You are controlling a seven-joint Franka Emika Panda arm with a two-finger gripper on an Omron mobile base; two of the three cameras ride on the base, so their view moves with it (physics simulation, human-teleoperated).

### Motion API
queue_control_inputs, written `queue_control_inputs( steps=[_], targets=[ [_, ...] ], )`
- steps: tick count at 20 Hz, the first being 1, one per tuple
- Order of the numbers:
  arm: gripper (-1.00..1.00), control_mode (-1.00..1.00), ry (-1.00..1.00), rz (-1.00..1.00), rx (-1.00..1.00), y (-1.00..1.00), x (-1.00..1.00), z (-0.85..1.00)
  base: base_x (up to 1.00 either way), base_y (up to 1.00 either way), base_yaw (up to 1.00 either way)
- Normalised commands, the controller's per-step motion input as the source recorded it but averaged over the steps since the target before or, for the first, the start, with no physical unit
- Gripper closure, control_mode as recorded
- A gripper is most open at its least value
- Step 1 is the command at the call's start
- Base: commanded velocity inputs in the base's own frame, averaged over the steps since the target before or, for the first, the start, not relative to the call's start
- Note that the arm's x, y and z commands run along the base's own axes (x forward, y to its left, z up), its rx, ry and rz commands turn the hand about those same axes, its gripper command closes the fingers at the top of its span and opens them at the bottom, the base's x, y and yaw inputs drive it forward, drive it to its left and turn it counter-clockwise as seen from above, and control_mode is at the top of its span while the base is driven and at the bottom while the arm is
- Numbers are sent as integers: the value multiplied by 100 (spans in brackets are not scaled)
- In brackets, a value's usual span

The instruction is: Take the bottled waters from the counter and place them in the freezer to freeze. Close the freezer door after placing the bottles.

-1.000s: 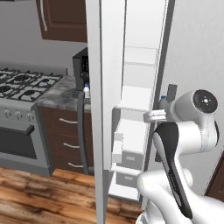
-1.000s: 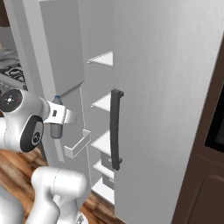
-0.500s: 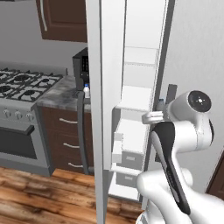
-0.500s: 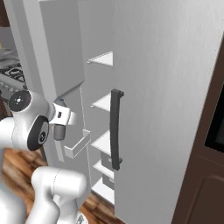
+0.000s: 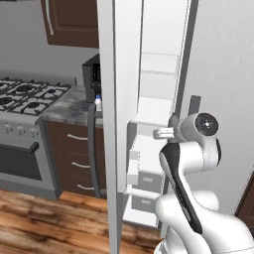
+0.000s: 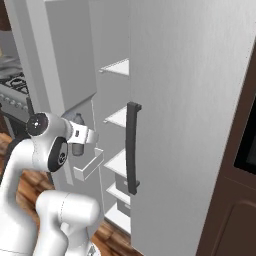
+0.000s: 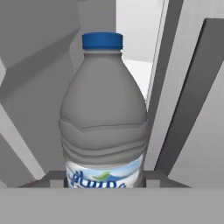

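Observation:
A clear greyish bottled water [image 7: 103,109] with a blue cap stands upright in my gripper [image 7: 103,177], which is shut on its lower part. In the right base view the gripper [image 6: 80,137] holds this bottle [image 6: 77,149] just in front of the open freezer [image 6: 117,117], between its white shelves and the freezer door [image 6: 65,60]. A milky white bottle [image 5: 98,103] stands on the speckled counter [image 5: 69,108] by the coffee machine. The freezer door [image 5: 111,124] shows edge-on, swung open, and my hand [image 5: 163,132] points into the white freezer [image 5: 154,109].
A black coffee machine [image 5: 92,74] stands at the back of the counter. The gas stove [image 5: 25,94] lies to its left, over a steel oven. A door bin [image 6: 90,165] juts from the freezer door below my hand. The fridge door [image 6: 190,100] with its dark handle [image 6: 132,147] stays closed.
The arm has carried the greyish bottle a little closer to the freezer opening. The grip on the bottle has not changed.

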Motion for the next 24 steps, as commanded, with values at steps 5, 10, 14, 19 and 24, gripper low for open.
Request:
queue_control_inputs(
  steps=[5, 10, 14, 19, 24],
  targets=[
    [100, -100, -18, 0, 0, 0, 59, -25, 0, 0, 0],
    [100, -100, -15, 0, 0, 0, 40, -21, 0, 0, 0],
    [100, -100, -11, 0, 0, 0, 31, -9, 0, 0, 0],
    [100, -100, -5, -4, 0, 0, 22, -2, 0, 0, 0],
    [100, -100, 0, -7, 0, 0, 9, -2, 0, 0, 0]
  ],
)
